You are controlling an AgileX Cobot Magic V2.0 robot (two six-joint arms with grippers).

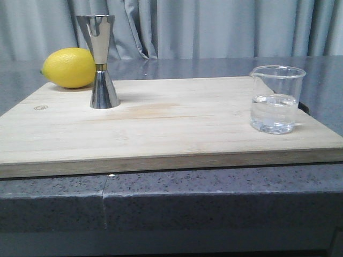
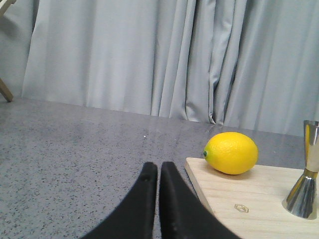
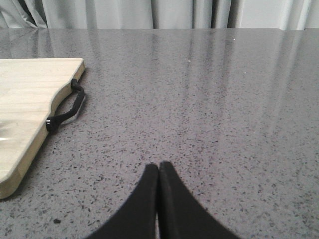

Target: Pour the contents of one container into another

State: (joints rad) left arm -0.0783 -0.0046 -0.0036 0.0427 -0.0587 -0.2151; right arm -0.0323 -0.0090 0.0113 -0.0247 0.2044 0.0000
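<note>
Nothing in the task is under way yet; this reads as the starting position, before any approach.

The wooden board (image 1: 161,123) lies on the grey speckled counter (image 1: 177,203). In the front view, taking the board's centre as the clock, the glass beaker (image 1: 276,99) stands upright at about three o'clock, near the right edge, holding clear liquid to roughly half its height, with its spout turned toward the board's centre. The steel jigger (image 1: 100,61) stands upright at about ten o'clock, well apart from the beaker. A lemon (image 1: 68,67) lies just behind and to the left of the jigger, at about its ten o'clock, at the board's far left corner.

Neither arm appears in the front view. The left gripper (image 2: 158,172) is clenched, its fingers pressed together on nothing, low over bare counter off the board's left edge. The right gripper (image 3: 158,172) is likewise clenched and empty, over bare counter off the board's right end, where a black handle (image 3: 67,110) is fixed.

In my judgement the next move falls to the right arm: unclench, come in level around the beaker's wall, and keep it upright until the spout is above the jigger's narrow cup. The small target and the jigger's slim waist make spilling or tipping the main risks.
</note>
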